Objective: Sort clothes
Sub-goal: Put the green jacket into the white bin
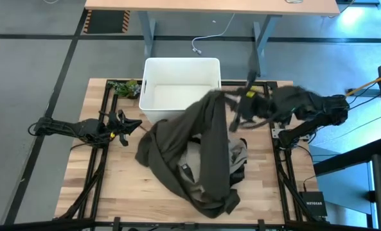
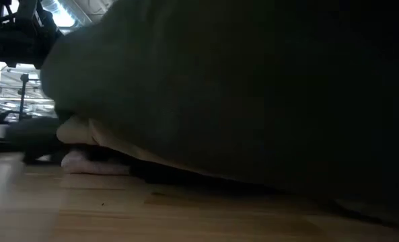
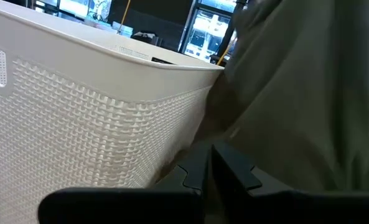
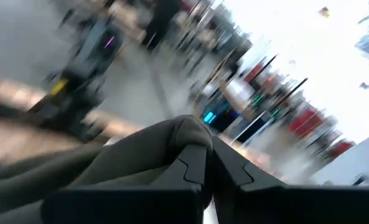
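Observation:
The large dark olive garment (image 1: 206,154) is pulled up at its far end, beside the near right corner of the white bin (image 1: 177,74). Its lower part lies over the pile on the table. My right gripper (image 1: 230,109) is shut on its raised end; the garment also shows in the right wrist view (image 4: 172,140). A beige-khaki garment (image 1: 240,154) lies under it. In the low view the olive garment (image 2: 253,87) fills most of the picture, with beige (image 2: 78,131) and light pink cloth (image 2: 91,165) below it. My left gripper (image 1: 127,125) is shut and empty at the table's left. My right gripper pinches a bunched fold of the olive garment (image 4: 187,134) between its two fingers, with several layers gathered there. The fingers come roughly level from the table's right. The held end is lifted clear. The rest hangs down slack, and its lower part (image 1: 209,196) rests on the pile and the table.
The white bin (image 3: 97,112) stands at the table's far middle, close in front of my left gripper. A small green plant (image 1: 127,88) sits left of the bin. Bare wooden tabletop (image 1: 113,186) shows at the near left.

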{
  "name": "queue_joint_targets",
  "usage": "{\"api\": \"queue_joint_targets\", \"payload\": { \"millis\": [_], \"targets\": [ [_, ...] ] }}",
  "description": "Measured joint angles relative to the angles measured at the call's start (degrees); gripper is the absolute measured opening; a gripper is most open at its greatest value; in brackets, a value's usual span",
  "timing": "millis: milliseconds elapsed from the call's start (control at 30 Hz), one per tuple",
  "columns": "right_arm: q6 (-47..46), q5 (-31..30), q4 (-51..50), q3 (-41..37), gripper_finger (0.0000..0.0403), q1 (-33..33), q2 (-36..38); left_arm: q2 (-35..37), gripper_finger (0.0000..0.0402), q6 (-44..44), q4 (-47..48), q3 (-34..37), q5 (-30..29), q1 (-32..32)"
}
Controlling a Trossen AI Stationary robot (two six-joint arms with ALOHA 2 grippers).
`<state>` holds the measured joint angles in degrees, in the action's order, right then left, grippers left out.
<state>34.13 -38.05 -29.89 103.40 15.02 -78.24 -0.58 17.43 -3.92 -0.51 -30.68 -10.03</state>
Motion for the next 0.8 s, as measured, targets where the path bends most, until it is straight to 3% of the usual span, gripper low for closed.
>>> {"api": "queue_joint_targets", "payload": {
  "millis": [200,333,533,800],
  "targets": [
    [11.0,4.8,17.7,1.0,0.0007,-7.8,-0.5,0.0,0.0015,0.0,0.0,0.0,-0.1,0.0],
    [12.0,10.3,23.5,4.3,0.0008,-15.6,-3.1,0.0,0.0015,0.0,0.0,0.0,-0.2,0.0],
    [7.3,12.1,18.1,10.4,0.0009,-26.4,-8.4,0.0,0.0015,-1.1,0.0,0.0,-0.3,0.0],
    [-3.0,12.2,3.6,10.2,0.0013,-34.1,-13.2,0.0,0.0015,-1.1,0.0,0.0,-0.3,0.0]
  ]
}}
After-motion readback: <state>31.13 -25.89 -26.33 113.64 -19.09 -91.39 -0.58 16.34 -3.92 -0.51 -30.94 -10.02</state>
